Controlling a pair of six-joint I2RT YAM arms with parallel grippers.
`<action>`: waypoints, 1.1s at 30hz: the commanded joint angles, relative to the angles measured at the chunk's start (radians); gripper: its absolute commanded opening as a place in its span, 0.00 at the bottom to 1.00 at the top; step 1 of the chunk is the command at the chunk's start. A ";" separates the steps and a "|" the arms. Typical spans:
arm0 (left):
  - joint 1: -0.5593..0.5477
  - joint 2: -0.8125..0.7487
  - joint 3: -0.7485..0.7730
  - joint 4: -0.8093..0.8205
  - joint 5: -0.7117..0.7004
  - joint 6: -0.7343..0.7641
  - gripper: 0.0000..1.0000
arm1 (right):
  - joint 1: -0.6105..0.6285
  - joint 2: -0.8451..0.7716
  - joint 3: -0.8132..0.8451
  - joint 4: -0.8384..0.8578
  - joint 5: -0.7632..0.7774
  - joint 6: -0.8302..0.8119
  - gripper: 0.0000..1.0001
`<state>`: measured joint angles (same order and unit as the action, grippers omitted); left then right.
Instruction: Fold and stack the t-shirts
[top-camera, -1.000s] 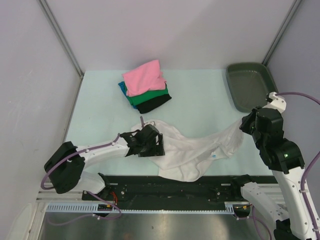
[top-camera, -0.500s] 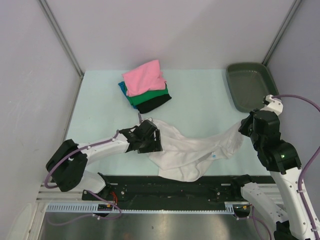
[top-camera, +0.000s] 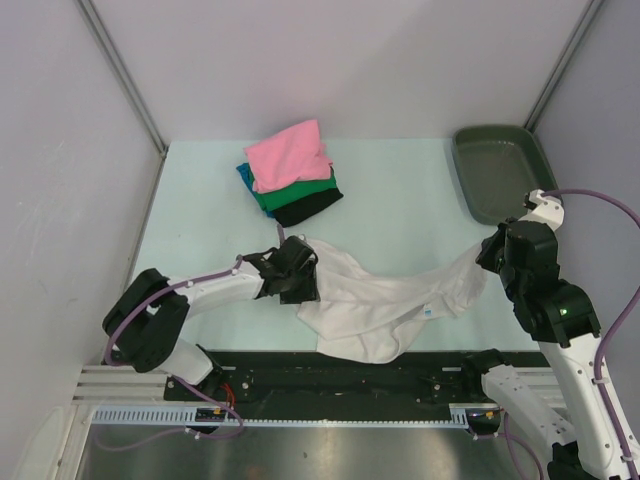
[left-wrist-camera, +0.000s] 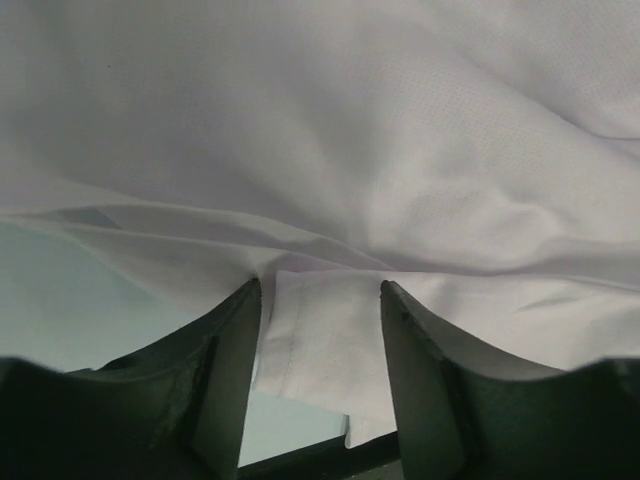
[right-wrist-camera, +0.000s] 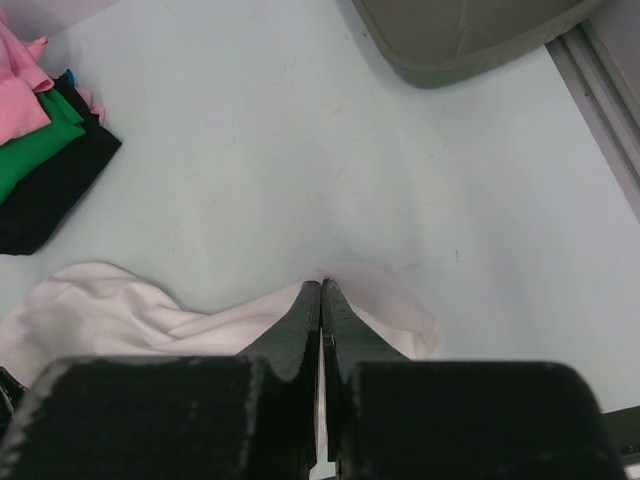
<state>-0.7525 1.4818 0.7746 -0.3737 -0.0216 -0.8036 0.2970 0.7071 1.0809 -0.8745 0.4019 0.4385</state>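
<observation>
The large white cloth t-shirt lay crumpled at lower centre of the pale green desk. The left hand stood partly open astride its hem. The right hand pinched its right edge.

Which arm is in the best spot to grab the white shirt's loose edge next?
Left. The left fingers stand open around the white t-shirt hem, ready to close. The right fingers are shut on its other end.

Overhead camera looks down; only the left wrist camera closely faces the white t-shirt.
</observation>
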 joint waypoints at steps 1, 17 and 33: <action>0.002 0.011 0.022 0.041 0.045 0.018 0.51 | -0.004 -0.003 0.001 0.045 0.006 -0.018 0.00; 0.001 -0.017 0.020 0.027 0.025 0.024 0.00 | -0.004 -0.006 -0.006 0.043 0.002 -0.006 0.00; 0.027 -0.627 0.197 -0.085 -0.169 0.147 0.00 | -0.002 -0.052 0.146 0.305 -0.314 -0.073 0.00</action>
<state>-0.7467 1.0382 0.8333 -0.4374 -0.1097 -0.7322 0.2970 0.7055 1.1336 -0.7528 0.2523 0.3965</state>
